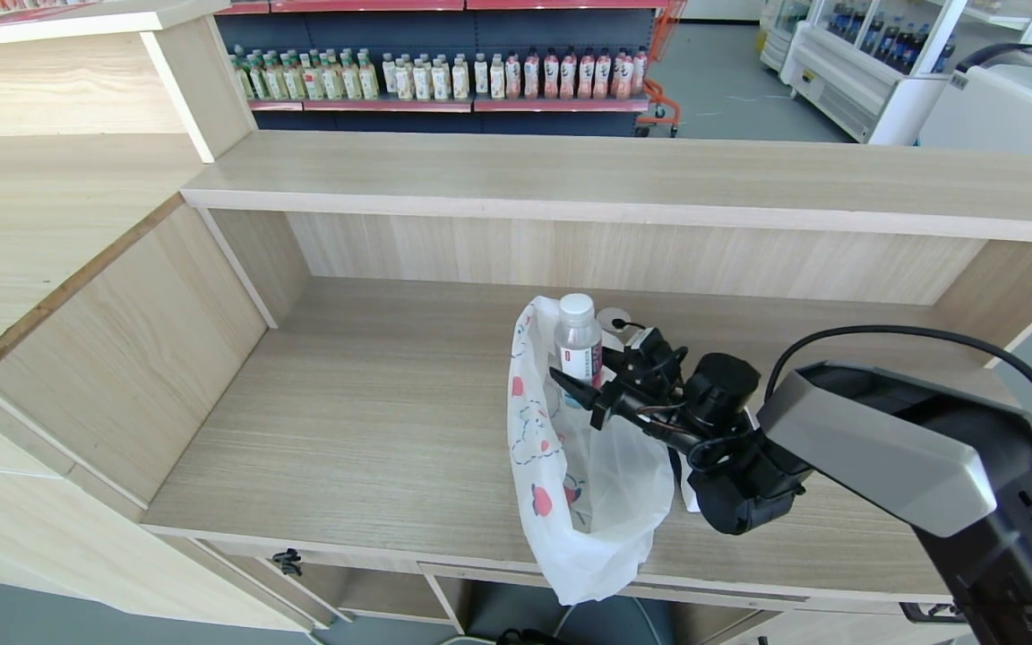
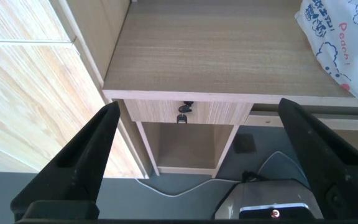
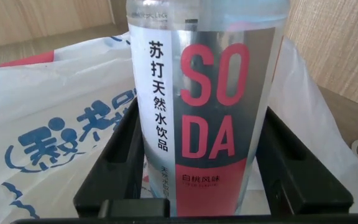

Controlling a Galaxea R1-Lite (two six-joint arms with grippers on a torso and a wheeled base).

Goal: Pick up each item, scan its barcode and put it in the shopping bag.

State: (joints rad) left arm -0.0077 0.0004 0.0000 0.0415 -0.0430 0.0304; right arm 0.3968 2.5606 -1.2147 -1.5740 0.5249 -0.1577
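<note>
A clear soda bottle (image 1: 578, 348) with a white cap and a red and white label stands upright in my right gripper (image 1: 589, 383), over the far side of the shopping bag's open mouth. In the right wrist view the black fingers (image 3: 120, 163) clamp the bottle (image 3: 197, 93) from both sides, with the bag (image 3: 55, 124) behind and beneath it. The white shopping bag (image 1: 570, 484) with red and blue prints sits on the counter and droops over its front edge. My left gripper (image 2: 197, 162) hangs open and holds nothing, raised in front of the counter's edge, left of the bag (image 2: 344, 43).
The wooden counter (image 1: 373, 421) is a recess with a back wall, a left side wall and a raised ledge (image 1: 623, 179) above. A small white disc (image 1: 614, 319) lies behind the bottle. A drawer with a key (image 2: 184, 114) sits under the front edge.
</note>
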